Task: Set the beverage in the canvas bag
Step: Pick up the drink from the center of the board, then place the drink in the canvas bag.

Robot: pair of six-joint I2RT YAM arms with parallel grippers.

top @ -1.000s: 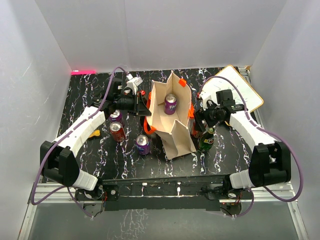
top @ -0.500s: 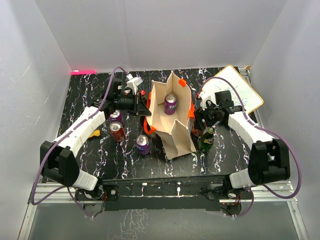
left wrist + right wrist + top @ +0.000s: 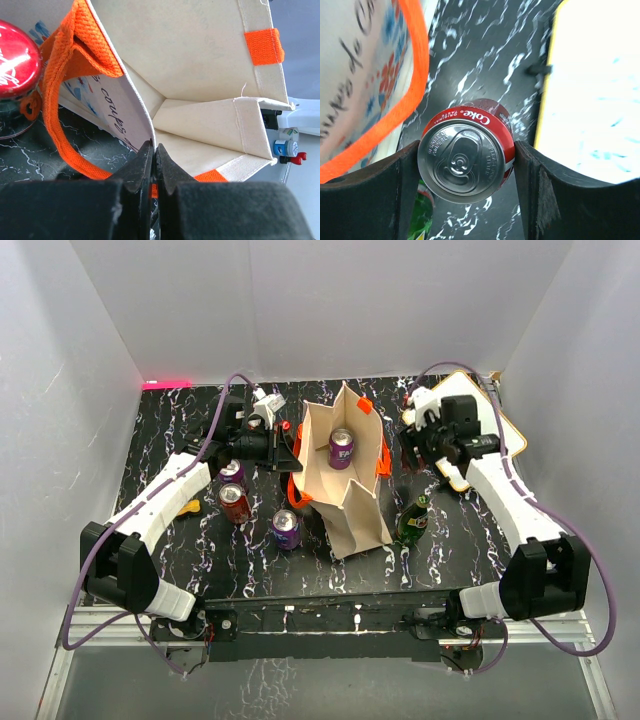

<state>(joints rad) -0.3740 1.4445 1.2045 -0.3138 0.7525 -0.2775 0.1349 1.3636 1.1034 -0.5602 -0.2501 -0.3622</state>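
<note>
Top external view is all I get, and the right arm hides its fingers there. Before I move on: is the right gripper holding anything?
Observer: Yes. The right gripper is shut on a red Coke can, gripped from both sides.
Operator: Which way is the can turned?
Observer: Its pull-tab top faces the wrist camera.
Operator: And the left gripper?
Observer: Shut on the canvas bag's top edge.

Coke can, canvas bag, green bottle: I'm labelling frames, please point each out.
Coke can [image 3: 463, 162]: right wrist view, its silver lid.
canvas bag [image 3: 356, 516]: top external view, its near outer panel.
green bottle [image 3: 413, 522]: top external view, its body.
</note>
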